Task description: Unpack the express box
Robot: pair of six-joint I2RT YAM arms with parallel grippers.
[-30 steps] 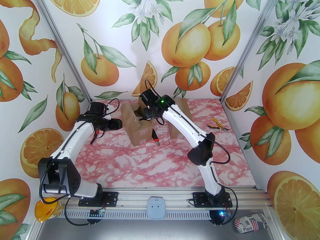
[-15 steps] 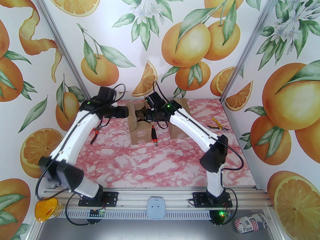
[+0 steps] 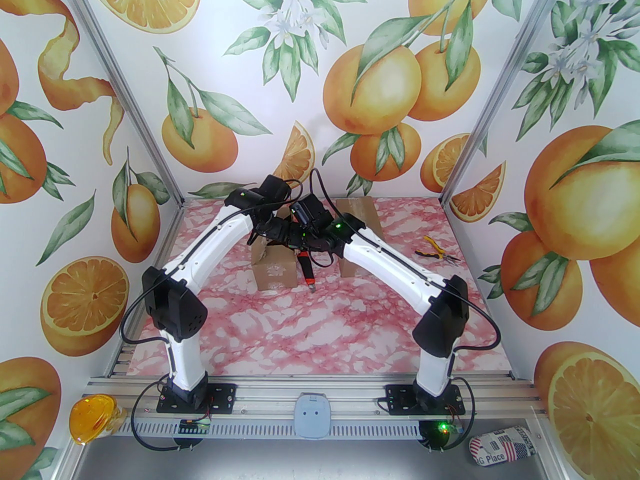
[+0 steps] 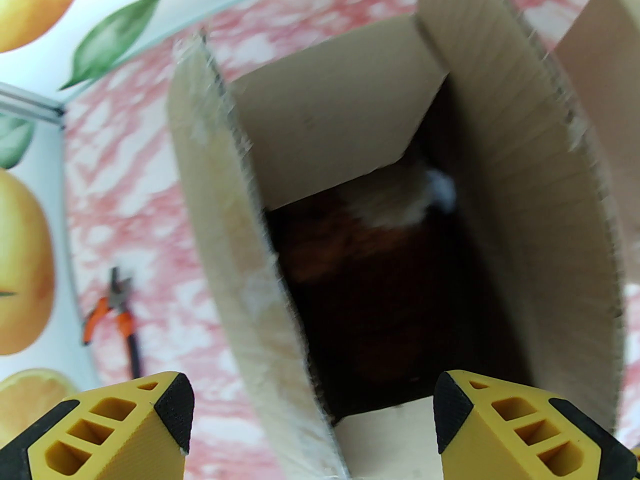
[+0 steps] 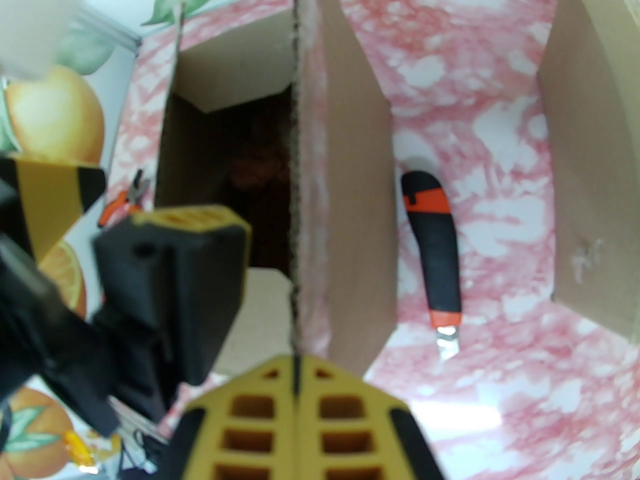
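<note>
Marble tabletop [image 3: 320, 328], box [image 4: 325, 118] contents dark, blurred, left pincer [image 4: 312, 410] released, right pincer [image 5: 296, 368] clenching flap [image 5: 345, 168]

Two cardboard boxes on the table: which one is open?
The left box, beside the box cutter: its flaps stand up. The right box has a flat, shut top.

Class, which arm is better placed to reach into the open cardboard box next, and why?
Left. The left pincer hangs open above the opened cardboard box, while the right pincer is shut on its flap, holding it back.
</note>
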